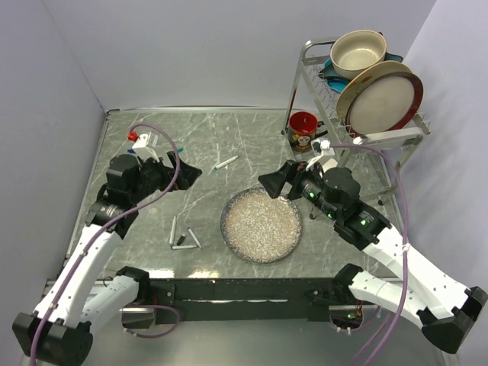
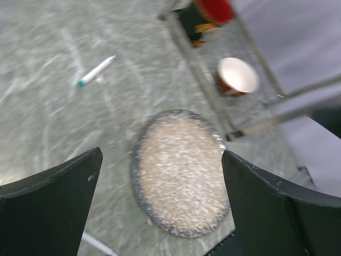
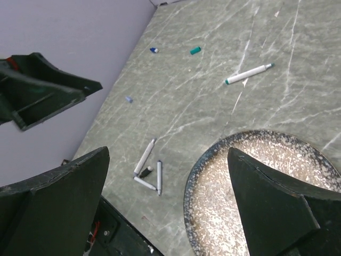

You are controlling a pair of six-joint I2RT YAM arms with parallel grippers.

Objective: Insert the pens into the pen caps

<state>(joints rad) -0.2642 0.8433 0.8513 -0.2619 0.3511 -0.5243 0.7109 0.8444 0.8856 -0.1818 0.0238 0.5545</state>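
Three white pens (image 3: pixel 145 157) lie in a loose triangle near the table's front left, with a black pen cap (image 3: pixel 146 172) among them; the top view shows this cluster of pens (image 1: pixel 183 236) too. A fourth pen (image 1: pixel 226 162), teal-tipped, lies alone further back, and it shows as a pen (image 2: pixel 96 71) in the left wrist view. A teal cap (image 3: pixel 195 50) and a blue cap (image 3: pixel 154 50) sit far back left. My left gripper (image 1: pixel 185 172) hangs open above the table left of the lone pen. My right gripper (image 1: pixel 273 183) is open above the plate's far edge. Both hold nothing.
A speckled plate (image 1: pixel 226 221) lies at the table's centre front. A red mug (image 1: pixel 303 130) stands beside a dish rack (image 1: pixel 309 57) with a bowl and plates at the back right. A small pale object (image 3: pixel 128 99) lies near the left wall.
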